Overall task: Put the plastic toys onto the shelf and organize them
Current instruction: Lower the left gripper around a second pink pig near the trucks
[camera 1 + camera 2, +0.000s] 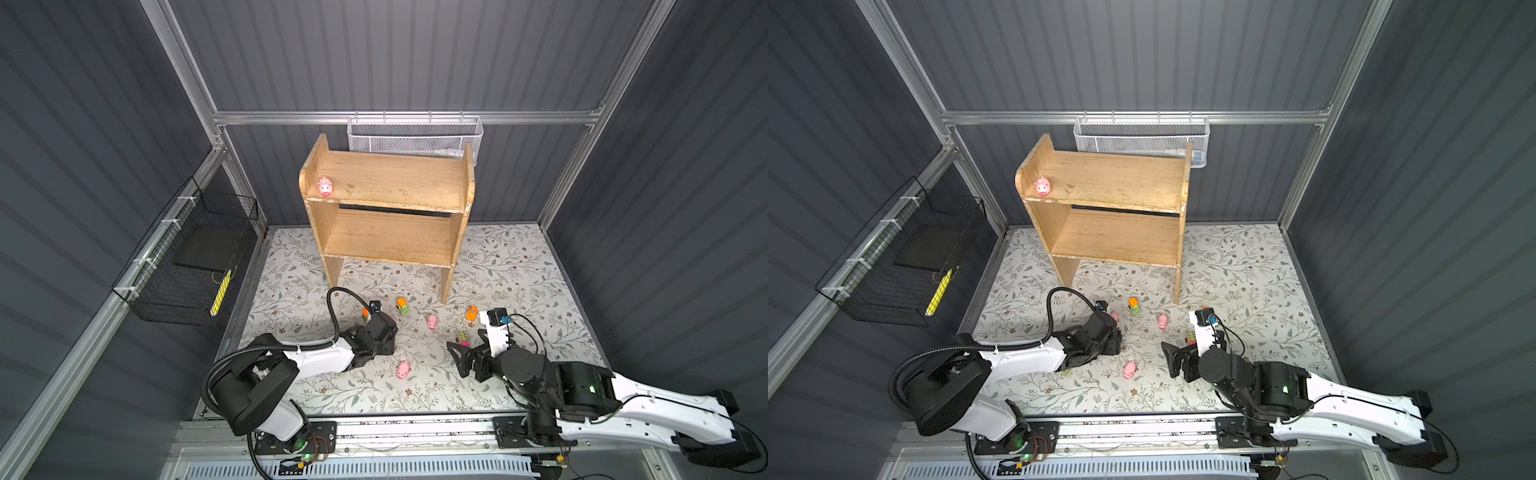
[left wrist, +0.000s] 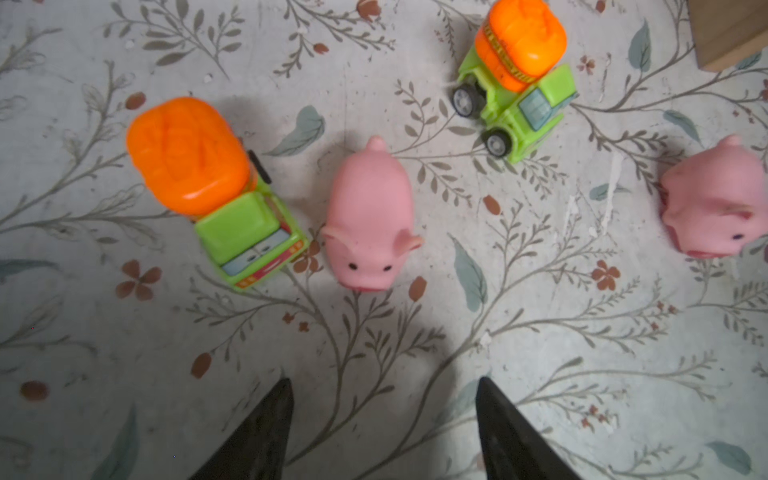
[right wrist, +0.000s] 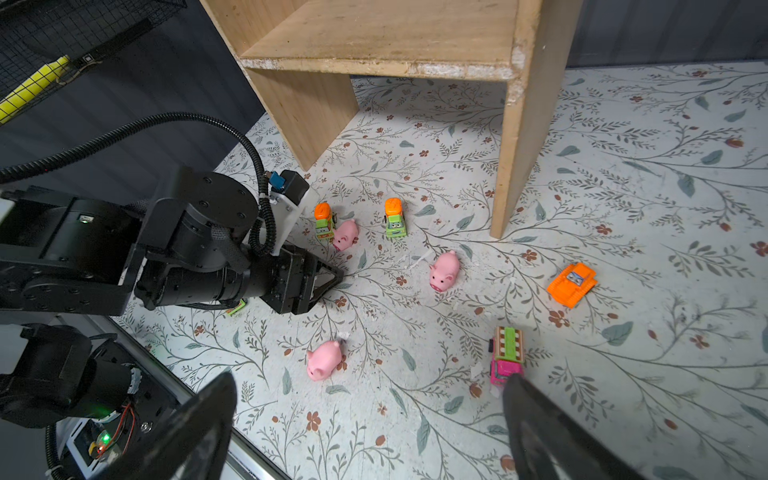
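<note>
**A:** What do both top views show?

**B:** The shelf (image 1: 395, 178) stands at the far middle of the table (image 1: 291, 299). The top-tier pig (image 1: 325, 186) sits at the left end of its upper board. The other toys are on the table, on the near side of the shelf. There is a green truck (image 1: 402, 306), the middle pig (image 1: 432, 321) and an orange vehicle (image 1: 472, 312) further right. A pink vehicle (image 1: 462, 338) is just beside the right tool (image 1: 457, 357). The near pig (image 1: 402, 369) lies between the two arms. In a top view the left pig (image 1: 1114, 316) peeks out beside the left arm (image 1: 1025, 357).

**A:** And the left wrist view?

**B:** The left tool (image 2: 382, 380) has its fingers apart over the table with nothing between them. The left pig lies ahead of them, snout toward the tool. A second truck (image 2: 216, 195) is just beside that pig, but I cannot tell whether they touch. The green truck and the middle pig sit further off, apart from each other.

**A:** And the right wrist view?

**B:** The right tool's fingers are spread wide and hold nothing. The pink vehicle is just beside one fingertip, and the near pig is nearer the other. The orange vehicle lies well apart, right of the shelf's leg. The left tool hangs low over the table, short of the left pig.
</note>
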`<state>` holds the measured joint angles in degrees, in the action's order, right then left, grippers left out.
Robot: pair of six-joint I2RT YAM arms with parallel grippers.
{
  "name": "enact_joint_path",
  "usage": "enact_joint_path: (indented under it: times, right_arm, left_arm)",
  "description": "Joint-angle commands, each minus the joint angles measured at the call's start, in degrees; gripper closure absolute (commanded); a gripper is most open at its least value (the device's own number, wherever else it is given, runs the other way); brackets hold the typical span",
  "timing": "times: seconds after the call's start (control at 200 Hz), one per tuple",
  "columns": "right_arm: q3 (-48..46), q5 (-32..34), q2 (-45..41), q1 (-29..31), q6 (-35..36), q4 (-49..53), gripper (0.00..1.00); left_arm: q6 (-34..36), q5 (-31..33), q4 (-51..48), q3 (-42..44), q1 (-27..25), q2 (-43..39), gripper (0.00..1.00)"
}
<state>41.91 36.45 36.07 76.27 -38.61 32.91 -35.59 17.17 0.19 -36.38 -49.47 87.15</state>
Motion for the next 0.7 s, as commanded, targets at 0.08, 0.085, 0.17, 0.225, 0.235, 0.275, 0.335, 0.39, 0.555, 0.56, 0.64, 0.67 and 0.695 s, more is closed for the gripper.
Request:
enact_joint_path:
  times: [0.08,0.085,0.17,0.225,0.235,0.275,0.335,0.39,0.555,0.56,0.64,0.67,0.695]
  right_arm:
    - [-0.51,1.77,-0.77,-0.25,-1.10,2.49,0.01]
    - [-0.51,1.73,-0.80,-0.25,-1.15,2.50,0.01]
    - [-0.69,1.88,-0.89,-0.34,-1.38,2.64,0.01]
    - [-0.78,1.93,-1.07,-0.33,-1.45,2.62,0.01]
    - [-0.82,1.95,-1.09,-0.33,-1.46,2.61,0.01]
    - [-0.78,2.02,-1.07,-0.34,-1.47,2.83,0.01]
    - [-0.78,2.21,-1.11,-0.42,-1.56,3.17,0.01]
    - [-0.78,2.38,-1.14,-0.55,-1.64,3.27,0.01]
    - [-0.95,2.37,-1.35,-0.73,-1.91,3.57,0.01]
    - [-0.95,2.38,-1.35,-0.71,-1.91,3.57,0.01]
    - [-0.96,2.25,-1.28,-0.77,-2.07,3.70,0.01]
    - [-1.00,2.24,-1.29,-0.91,-2.17,3.74,0.01]
    - [-0.96,2.29,-1.29,-0.89,-2.25,3.83,0.01]
  left_arm:
    - [2.85,-0.51,2.61,-3.11,1.51,2.65,0.31]
    - [2.92,-0.58,2.62,-3.18,1.63,2.70,0.31]
    - [3.55,-1.59,3.29,-3.38,3.33,3.57,0.31]
    - [3.85,-2.72,3.92,-3.34,4.56,3.97,0.31]
    - [3.86,-2.81,4.07,-3.35,4.82,4.09,0.31]
    - [4.07,-3.10,4.25,-3.42,5.44,4.38,0.31]
    - [4.54,-3.45,4.62,-3.43,6.21,4.72,0.31]
    - [4.90,-4.06,4.87,-3.71,6.82,5.10,0.31]
    - [6.24,-4.09,4.85,-5.22,7.33,6.51,0.32]
    - [6.28,-4.13,4.84,-5.25,7.40,6.52,0.32]
    - [6.88,-4.00,4.80,-5.69,7.63,6.93,0.32]
    - [7.02,-3.94,4.66,-5.80,7.77,6.92,0.32]
    - [7.16,-3.88,4.57,-5.80,7.88,6.89,0.32]
